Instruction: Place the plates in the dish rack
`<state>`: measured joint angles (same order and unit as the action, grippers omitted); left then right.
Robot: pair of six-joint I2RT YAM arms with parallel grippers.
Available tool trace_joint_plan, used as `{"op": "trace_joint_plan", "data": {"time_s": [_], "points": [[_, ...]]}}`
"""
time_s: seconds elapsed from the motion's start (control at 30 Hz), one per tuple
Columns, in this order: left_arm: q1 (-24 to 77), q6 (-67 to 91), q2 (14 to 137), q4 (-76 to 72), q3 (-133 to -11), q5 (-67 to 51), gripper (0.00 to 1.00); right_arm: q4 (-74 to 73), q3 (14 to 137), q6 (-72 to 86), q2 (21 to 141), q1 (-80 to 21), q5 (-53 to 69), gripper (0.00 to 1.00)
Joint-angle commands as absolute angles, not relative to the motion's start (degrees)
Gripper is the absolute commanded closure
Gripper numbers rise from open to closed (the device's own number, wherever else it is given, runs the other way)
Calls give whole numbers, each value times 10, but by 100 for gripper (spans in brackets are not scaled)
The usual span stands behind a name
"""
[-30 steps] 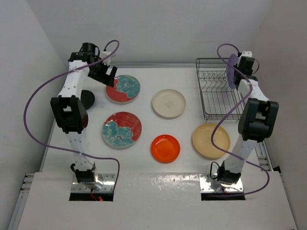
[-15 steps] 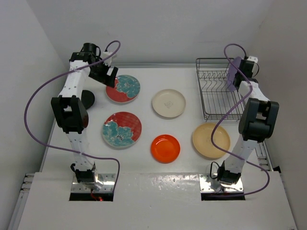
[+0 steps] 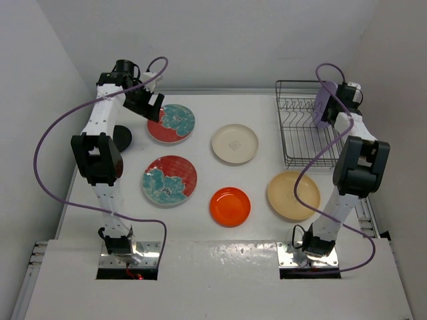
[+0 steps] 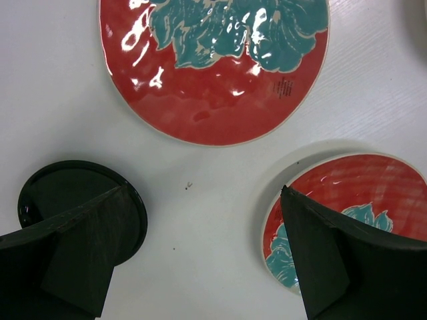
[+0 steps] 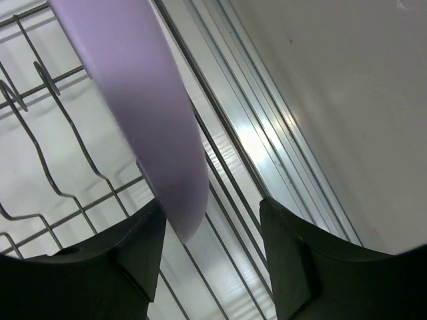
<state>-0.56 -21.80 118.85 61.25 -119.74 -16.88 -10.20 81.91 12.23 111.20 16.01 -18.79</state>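
1. Progress: one plate of seven is at the rack. The lavender plate [image 3: 323,101] stands on edge at the right end of the dish rack [image 3: 300,133], in the upper right of the top view. Cannot tell whether its rim is seated between tines.
2. Right gripper [image 5: 210,203]: the jaws are parted with the lavender rim between them. A gap shows between the plate and one finger, so it reads as let go, not pinched.
3. Left gripper [image 4: 203,193]: spread wide, holding nothing. It hovers at the upper left, over the table between the black plate [image 4: 80,200] and the upper red plate [image 3: 171,123].
4. Six plates lie flat on the table, none yet loaded: upper red, lower red plate [image 3: 169,180], black, cream plate [image 3: 234,143], orange plate [image 3: 230,206], tan-yellow plate [image 3: 293,195].
5. Room:
   - The rack slots left of the lavender plate hold nothing.
   - The flat plates lie apart from one another, so every rim is reachable.
   - The tan-yellow plate is near the rack's lower edge but not touching it.
   - The right wall [image 3: 400,100] is close to the rack, so the right arm has little side room. My judgement is that it should back out without nudging the plate.
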Motion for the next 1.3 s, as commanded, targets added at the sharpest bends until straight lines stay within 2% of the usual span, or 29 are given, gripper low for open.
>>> {"op": "trace_joint_plan", "data": {"time_s": [0.0,0.2,0.23,0.27,0.37,0.5,0.57,0.7,0.83,1.03,1.27], "points": [[-1,-221,1179,616,-1208,-170,0,-97,817,119,1054,165,-178,42],[-1,-226,1173,621,-1208,-170,0,-120,817,146,1013,174,-178,31],[-1,-226,1168,621,-1208,-170,0,-121,815,147,998,173,-173,27],[-1,-226,1168,621,-1202,-170,0,-124,812,152,980,174,-166,18],[4,-231,1163,621,-1195,-170,0,-127,787,184,921,170,-156,7],[20,-253,1150,634,-1166,-164,0,-127,720,254,825,171,-132,1],[37,-272,1140,635,-1145,-154,0,-141,657,320,755,174,-127,1],[56,-287,1122,635,-1091,-147,10,-194,542,437,669,223,-36,2],[75,-274,1103,629,-1062,-142,10,-282,471,454,614,237,-30,4],[93,-263,1063,619,-1028,-142,10,-333,314,489,526,258,-21,6],[86,-274,1006,608,-989,-142,10,-333,241,481,522,259,-96,9]]}}
